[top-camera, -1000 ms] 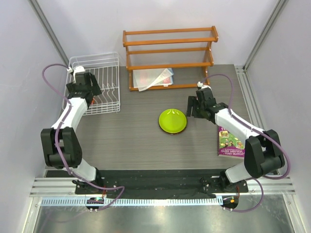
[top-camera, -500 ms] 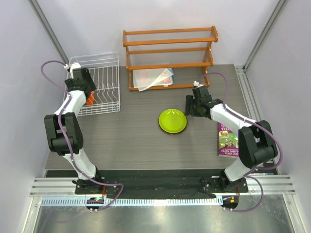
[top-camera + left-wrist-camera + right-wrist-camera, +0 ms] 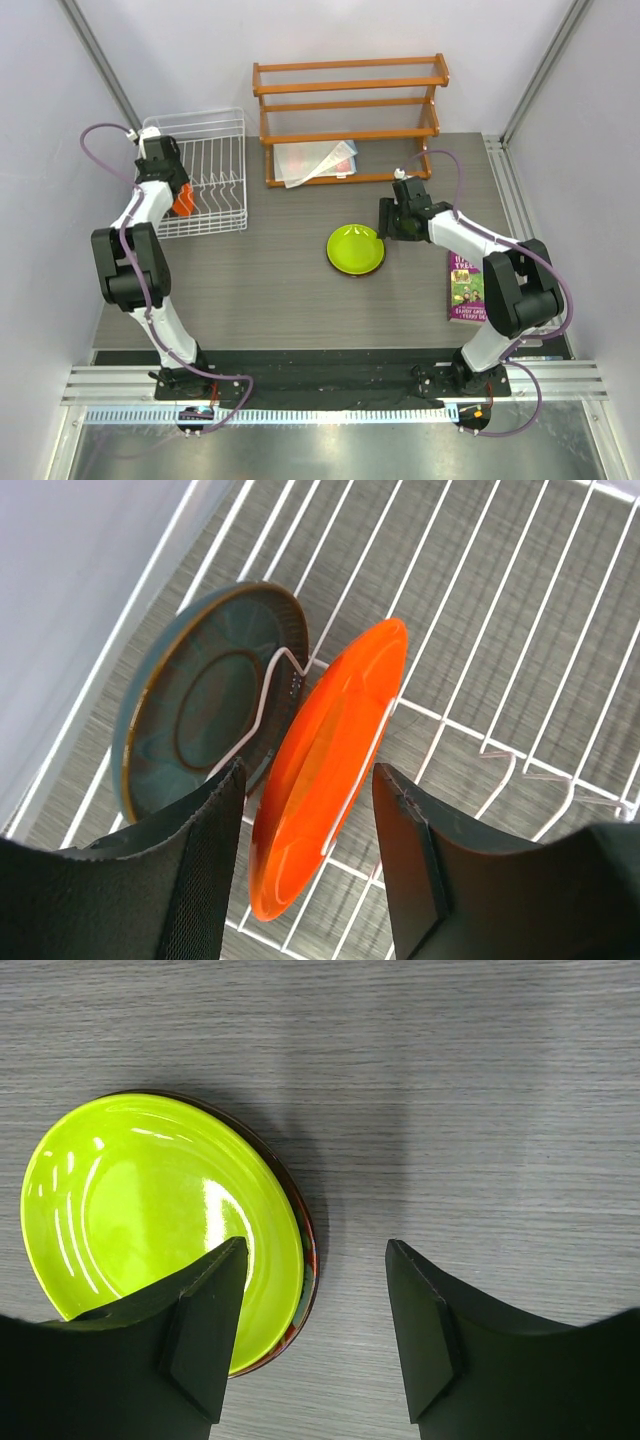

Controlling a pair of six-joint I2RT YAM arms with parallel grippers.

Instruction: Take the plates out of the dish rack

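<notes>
The white wire dish rack (image 3: 215, 185) stands at the back left. In the left wrist view an orange plate (image 3: 330, 770) stands on edge in the dish rack (image 3: 500, 680), next to a dark teal plate (image 3: 195, 705). My left gripper (image 3: 308, 865) is open, its jaws on either side of the orange plate's lower edge without gripping it. The lime green plate (image 3: 355, 248) lies mid-table on top of the dark red plate (image 3: 306, 1260), of which only the rim shows. My right gripper (image 3: 318, 1330) is open and empty above the right edge of the green plate (image 3: 150, 1210).
An orange wooden three-tier shelf (image 3: 348, 105) stands at the back, with clear plastic bags (image 3: 315, 160) under it. A book (image 3: 470, 285) lies at the right of the table. Metal frame posts rise at both back corners.
My left gripper has moved further back along the rack's left side over the orange plate. My right gripper has shifted slightly left, towards the green plate.
</notes>
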